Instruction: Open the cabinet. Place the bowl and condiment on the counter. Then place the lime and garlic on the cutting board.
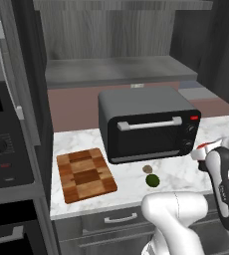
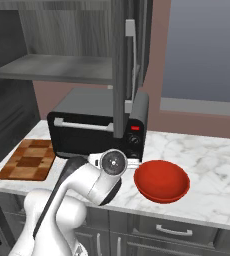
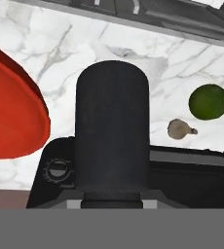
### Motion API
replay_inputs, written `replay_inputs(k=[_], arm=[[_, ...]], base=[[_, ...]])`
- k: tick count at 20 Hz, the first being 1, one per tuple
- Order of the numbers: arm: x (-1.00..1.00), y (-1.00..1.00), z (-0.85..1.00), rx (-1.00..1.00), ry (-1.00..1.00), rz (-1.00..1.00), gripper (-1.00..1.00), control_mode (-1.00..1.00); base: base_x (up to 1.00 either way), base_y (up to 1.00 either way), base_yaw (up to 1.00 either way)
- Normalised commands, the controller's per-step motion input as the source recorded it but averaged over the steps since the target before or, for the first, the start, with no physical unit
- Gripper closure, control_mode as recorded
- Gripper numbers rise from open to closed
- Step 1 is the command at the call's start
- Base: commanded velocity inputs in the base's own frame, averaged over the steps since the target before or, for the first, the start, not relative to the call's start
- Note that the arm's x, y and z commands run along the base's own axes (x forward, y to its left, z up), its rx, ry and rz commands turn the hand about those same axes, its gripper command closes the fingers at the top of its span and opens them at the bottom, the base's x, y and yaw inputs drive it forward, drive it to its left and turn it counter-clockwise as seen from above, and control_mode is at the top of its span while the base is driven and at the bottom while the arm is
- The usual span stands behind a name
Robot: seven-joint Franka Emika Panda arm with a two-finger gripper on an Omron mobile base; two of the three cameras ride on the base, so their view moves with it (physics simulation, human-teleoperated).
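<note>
The dark condiment (image 3: pixel 112 131) stands close in front of the hand camera, and my gripper (image 1: pixel 202 152) is shut on it above the counter (image 2: pixel 212 165), between the toaster oven and the red bowl (image 2: pixel 162 181). The bottle hides the fingertips. The bowl (image 3: pixel 11 116) rests on the marble. The lime (image 1: pixel 153 180) and garlic (image 1: pixel 147 169) lie side by side on the counter before the toaster oven, also seen as lime (image 3: pixel 209 101) and garlic (image 3: pixel 179 129). The chequered cutting board (image 1: pixel 85 174) lies bare at the left. The cabinet (image 1: pixel 116 69) stands open, both doors (image 2: pixel 122 65) swung out.
A black toaster oven (image 1: pixel 146 124) sits at the back of the counter under the open cabinet. One open cabinet door hangs just above and in front of it. A tall oven stack (image 1: pixel 2 144) borders the counter's left end. Grey drawers (image 1: pixel 119 217) run below the counter edge.
</note>
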Motion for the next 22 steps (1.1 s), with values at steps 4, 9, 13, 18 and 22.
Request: replay_inputs(k=[4, 9, 13, 18, 22], arm=[[0.05, 0.0, -0.32, 0.01, -0.19, 0.0, 1.0, -1.0], [0.09, 0.02, -0.34, 0.0, -0.18, 0.0, 1.0, -1.0], [0.09, 0.08, -0.34, 0.0, -0.14, 0.0, 1.0, -1.0], [0.14, 0.11, -0.31, 0.0, -0.11, 0.0, 1.0, -1.0], [0.17, 0.11, -0.21, 0.0, -0.09, 0.0, 1.0, -1.0]], base=[[0.0, 0.0, 0.0], [0.0, 0.0, 0.0], [0.0, 0.0, 0.0], [0.0, 0.0, 0.0], [0.0, 0.0, 0.0]])
